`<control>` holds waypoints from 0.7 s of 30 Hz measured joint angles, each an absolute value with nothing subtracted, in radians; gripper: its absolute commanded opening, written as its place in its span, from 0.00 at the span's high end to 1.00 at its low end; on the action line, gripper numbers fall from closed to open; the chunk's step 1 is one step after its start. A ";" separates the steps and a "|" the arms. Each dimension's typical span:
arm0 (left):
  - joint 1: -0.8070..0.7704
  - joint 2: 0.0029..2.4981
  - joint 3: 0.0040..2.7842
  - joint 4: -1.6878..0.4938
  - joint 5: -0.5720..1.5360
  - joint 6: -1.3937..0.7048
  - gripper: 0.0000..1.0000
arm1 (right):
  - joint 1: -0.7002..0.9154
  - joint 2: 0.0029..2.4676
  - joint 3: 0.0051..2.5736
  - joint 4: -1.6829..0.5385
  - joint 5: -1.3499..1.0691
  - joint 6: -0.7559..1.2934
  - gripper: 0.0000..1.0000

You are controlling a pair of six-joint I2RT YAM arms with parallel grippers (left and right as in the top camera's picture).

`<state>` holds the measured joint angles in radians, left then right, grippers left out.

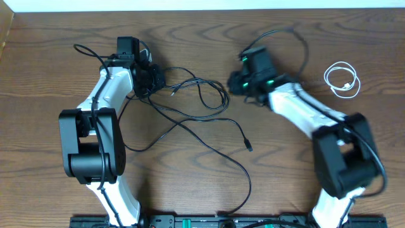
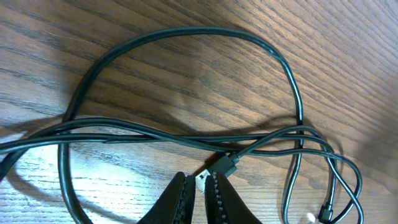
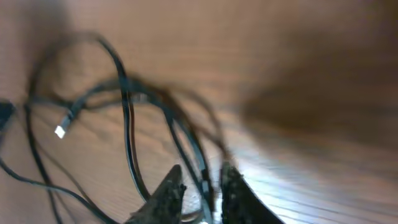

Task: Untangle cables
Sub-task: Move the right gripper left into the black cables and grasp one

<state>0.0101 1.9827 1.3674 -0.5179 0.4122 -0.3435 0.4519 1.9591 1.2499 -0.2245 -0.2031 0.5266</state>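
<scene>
Two long black cables point(image 1: 204, 96) lie looped over each other mid-table, one trailing down to a plug point(image 1: 248, 145). A short white cable point(image 1: 342, 80) lies coiled apart at the far right. My left gripper point(image 1: 158, 81) sits at the tangle's left end. In the left wrist view it point(image 2: 200, 182) is shut on the silver tip of a black cable's plug point(image 2: 222, 166), with loops point(image 2: 186, 134) crossing beyond. My right gripper point(image 1: 231, 85) is at the tangle's right end. The right wrist view is blurred; there it point(image 3: 202, 177) is nearly shut over a black cable strand point(image 3: 194, 149).
Thicker black cables point(image 1: 85, 50) point(image 1: 288, 35) fixed to the arms curl behind the left arm and the right arm. The table's far edge point(image 1: 202, 9) runs along the top. Both arm bases point(image 1: 190, 221) stand at the near edge.
</scene>
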 measured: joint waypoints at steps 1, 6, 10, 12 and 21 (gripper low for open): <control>0.010 1.983 1.367 -0.518 0.412 -0.344 0.86 | 0.471 1.983 1.250 -0.221 -0.204 0.530 0.96; 0.010 1.983 1.367 -0.518 0.412 -0.344 0.86 | 0.523 2.042 1.248 -0.196 -0.201 0.535 0.99; 0.010 1.983 1.367 -0.518 0.412 -0.344 0.86 | 0.516 2.041 1.248 -0.191 -0.223 0.520 0.66; 0.010 1.983 1.367 -0.517 0.412 -0.344 0.86 | 0.513 2.035 1.248 -0.192 -0.236 0.507 0.66; 0.010 1.983 1.367 -0.518 0.412 -0.344 0.86 | 0.520 1.996 1.248 -0.247 -0.246 0.504 0.64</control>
<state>0.0101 1.9827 1.3674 -0.5179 0.4122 -0.3435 0.5198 1.9961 1.2480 -0.2466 -0.2462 0.5041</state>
